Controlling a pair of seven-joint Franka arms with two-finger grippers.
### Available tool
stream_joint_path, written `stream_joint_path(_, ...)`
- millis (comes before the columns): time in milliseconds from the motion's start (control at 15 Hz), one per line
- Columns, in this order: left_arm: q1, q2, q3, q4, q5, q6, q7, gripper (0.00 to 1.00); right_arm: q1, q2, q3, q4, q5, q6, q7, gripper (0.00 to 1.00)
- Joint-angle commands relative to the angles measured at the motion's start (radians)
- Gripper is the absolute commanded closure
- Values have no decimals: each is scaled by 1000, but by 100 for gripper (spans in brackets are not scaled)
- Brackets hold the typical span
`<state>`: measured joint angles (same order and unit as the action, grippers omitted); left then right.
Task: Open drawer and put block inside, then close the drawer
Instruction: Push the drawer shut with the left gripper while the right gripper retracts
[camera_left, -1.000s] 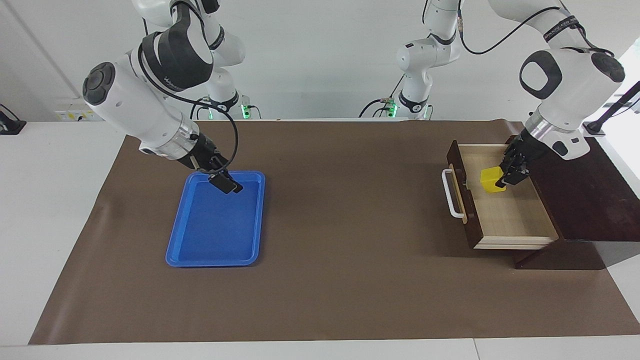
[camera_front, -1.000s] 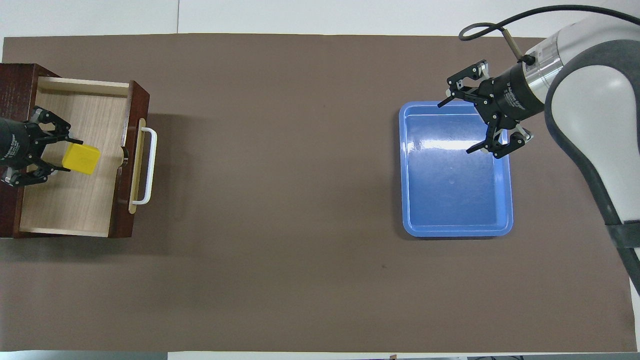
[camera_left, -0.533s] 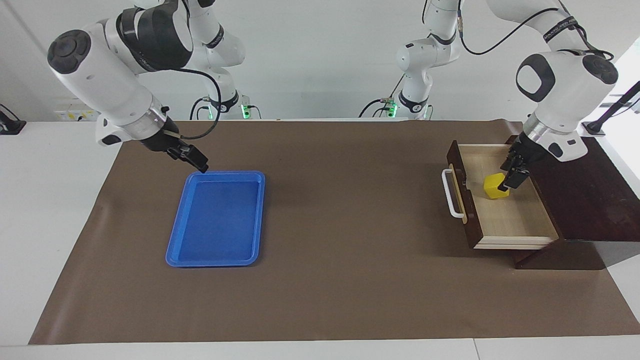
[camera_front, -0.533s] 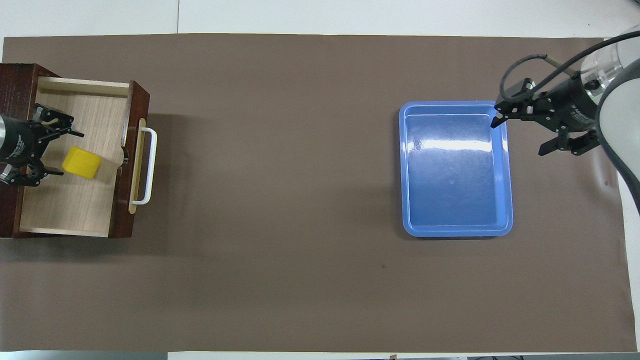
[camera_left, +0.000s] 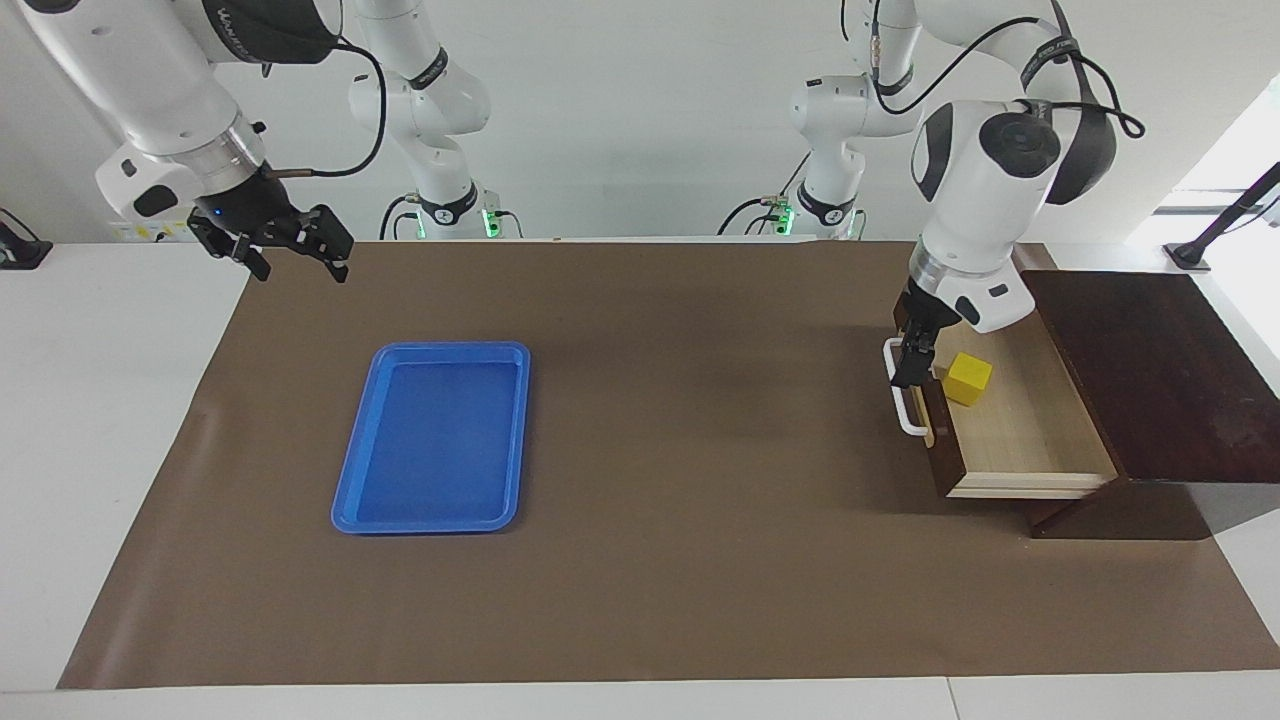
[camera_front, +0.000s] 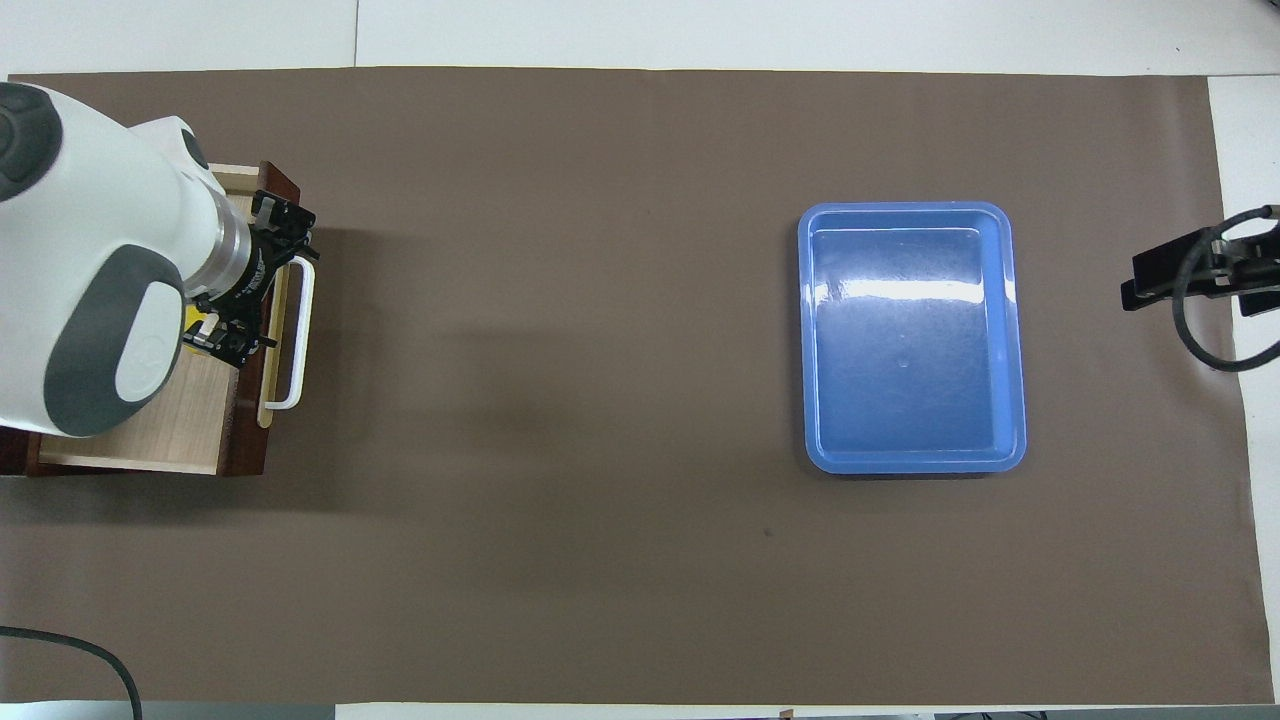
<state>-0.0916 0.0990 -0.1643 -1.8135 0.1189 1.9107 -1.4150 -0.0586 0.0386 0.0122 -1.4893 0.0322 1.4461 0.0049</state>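
Note:
The drawer (camera_left: 1010, 440) stands pulled open from its dark wooden box (camera_left: 1150, 370) at the left arm's end of the table. The yellow block (camera_left: 968, 378) lies loose on the drawer's pale floor, close to the front panel. My left gripper (camera_left: 908, 365) is open and empty, pointing down at the front panel, beside the white handle (camera_left: 905, 408). In the overhead view the left gripper (camera_front: 262, 285) spans the front panel, and the arm hides most of the block (camera_front: 190, 321) and part of the drawer (camera_front: 170, 430). My right gripper (camera_left: 297, 268) is open and empty, raised over the mat's edge.
A flat blue tray (camera_left: 430, 525) lies empty on the brown mat toward the right arm's end; it also shows in the overhead view (camera_front: 812, 340). The right gripper (camera_front: 1200, 285) sits at the mat's border, away from the tray.
The left gripper let go of the block, which now rests in the drawer, and moved from over the drawer's inside to its front panel. The right gripper rose and drew away from the tray.

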Motion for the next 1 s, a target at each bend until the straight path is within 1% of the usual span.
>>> stream_joint_path(0,10,-22,15,-108,67,117,-85,0,-21,-78,22,-135,-32,43,-65,0)
stream_joint_path(133,45,-18,15,-119,99,145,-85,0,-23,-111,25,-221,-49,133,-77,0)
stream_joint_path(267,79,-15,17,-113,125,148,-82,0,-26,-118,26,-247,-48,168,-80,0)
stream_joint_path(467,140,-10,20,-106,168,169,-75,0,-35,-94,23,-209,-43,155,-82,0)
stream_joint_path(600,183,-7,20,-102,171,182,-46,0,-35,-57,22,-137,-41,97,-80,0)
stream_joint_path(667,205,-7,20,-96,171,183,-29,0,-35,-42,22,-114,-41,88,-82,0)
stream_joint_path(800,245,4,20,-90,171,192,30,0,-35,-39,22,-111,-43,82,-80,0)
stream_joint_path(933,282,5,20,-93,171,220,47,0,-36,-39,22,-118,-46,82,-77,0)
